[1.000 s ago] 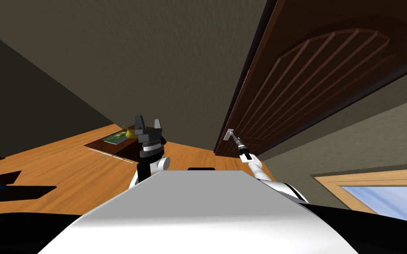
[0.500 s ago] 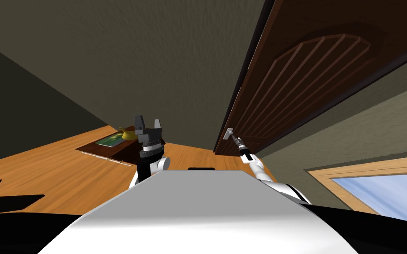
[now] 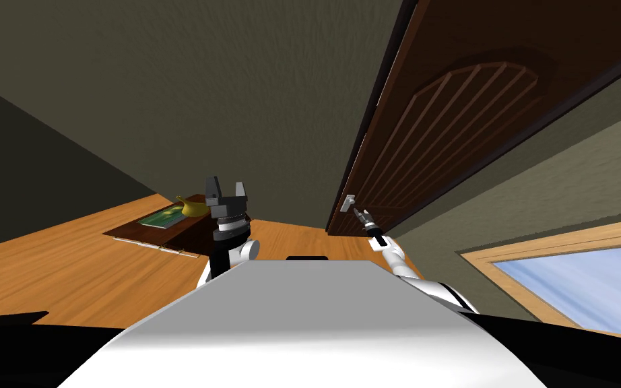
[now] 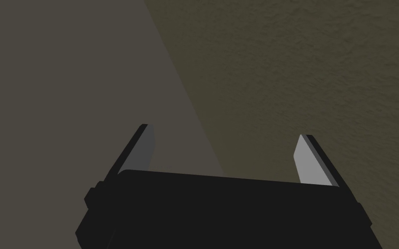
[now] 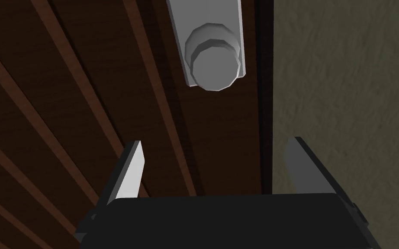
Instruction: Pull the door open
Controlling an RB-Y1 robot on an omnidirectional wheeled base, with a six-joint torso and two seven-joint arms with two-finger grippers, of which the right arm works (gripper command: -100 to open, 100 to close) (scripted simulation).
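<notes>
The dark brown panelled door stands ahead on my right, with a grey round knob on a grey plate near its edge. In the right wrist view the knob lies just beyond my right gripper, which is open with nothing between its fingers. The head view shows the right gripper a little short of the knob. My left gripper is raised in front of my chest and open, away from the door.
A low dark table with a green book and a yellow object stands on the wooden floor to the left. A wood-framed window is on the right wall. An olive wall borders the door's knob edge.
My view has swung, so table, door and window have shifted in the picture. The right gripper has drawn slightly back from the knob. The left arm has kept its pose.
</notes>
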